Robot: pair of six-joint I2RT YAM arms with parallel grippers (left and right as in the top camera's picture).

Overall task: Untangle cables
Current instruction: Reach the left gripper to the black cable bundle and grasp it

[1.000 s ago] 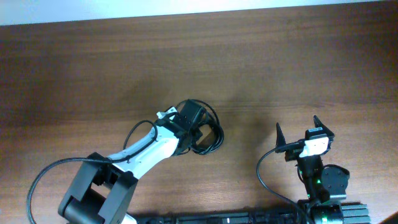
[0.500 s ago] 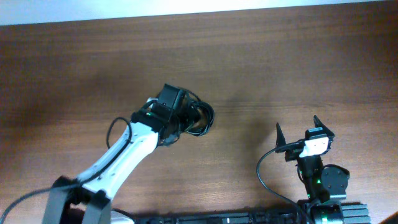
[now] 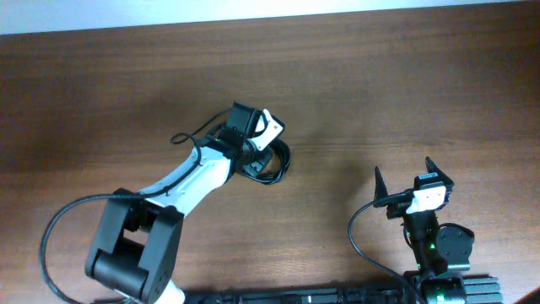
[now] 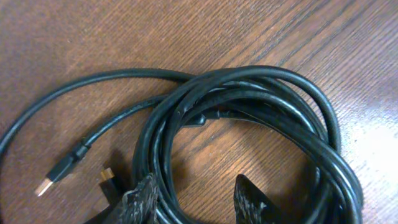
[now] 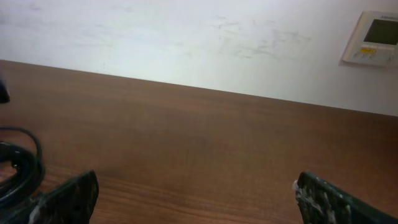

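Note:
The cables (image 3: 276, 166) are a coil of thin black cords on the brown table, just right of centre-left. In the left wrist view the coil (image 4: 261, 118) fills the frame, and a loose strand ends in a gold-tipped plug (image 4: 55, 177) at the lower left. My left gripper (image 3: 253, 145) is over the coil's left side. Its jaws (image 4: 196, 202) are open, with the coil's left strands lying against the inside of the left fingertip. My right gripper (image 3: 405, 177) is open and empty, well to the right of the coil. Its wrist view shows the jaws (image 5: 196, 202) and the coil's edge (image 5: 18, 171).
The wooden table (image 3: 405, 76) ends at a white wall at the back. A wall control panel (image 5: 376, 37) shows in the right wrist view. The left arm's own thick black wire (image 3: 59, 228) loops at the lower left.
My left gripper has moved up and toward the back of the table, then turned over the coil. The coil has shifted up-left, and a loose strand now trails to the left. The right arm has not moved.

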